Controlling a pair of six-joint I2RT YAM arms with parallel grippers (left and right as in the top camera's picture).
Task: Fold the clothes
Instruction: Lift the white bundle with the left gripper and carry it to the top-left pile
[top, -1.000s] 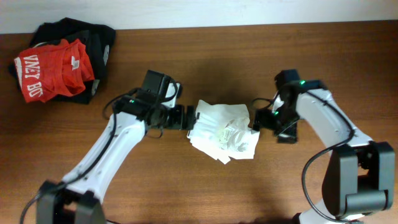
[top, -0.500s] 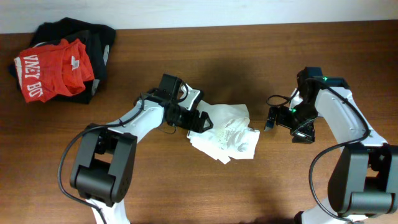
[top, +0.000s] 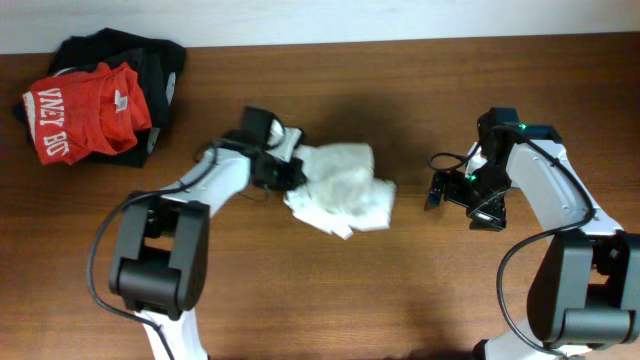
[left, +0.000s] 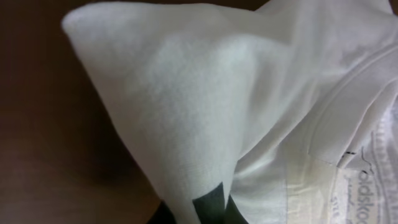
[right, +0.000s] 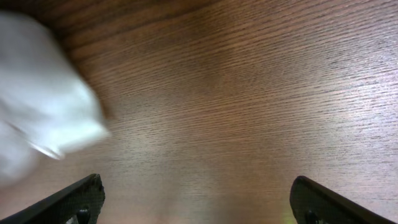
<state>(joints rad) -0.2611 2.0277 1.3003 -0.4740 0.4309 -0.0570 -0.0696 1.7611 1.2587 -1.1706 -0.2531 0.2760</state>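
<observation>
The clothes are a crumpled white T-shirt (top: 342, 185) bunched in the middle of the wooden table. My left gripper (top: 290, 172) is shut on its left edge. In the left wrist view the white fabric (left: 205, 106) fills the frame and runs down between the dark fingertips (left: 211, 206); a printed label (left: 373, 180) shows at the right. My right gripper (top: 436, 190) stands open to the right of the shirt, apart from it. In the right wrist view its gripper (right: 199, 202) has only bare wood between its fingers, with a blurred corner of the shirt (right: 43, 118) at the left.
A red shirt with white lettering (top: 85, 120) lies on a black garment (top: 150, 55) at the table's far left corner. A pale wall (top: 400, 18) borders the table's far edge.
My left gripper has shut on the shirt's left edge and drawn the bundle leftward. The right gripper pulled away to the right a second ago and has held still since.
</observation>
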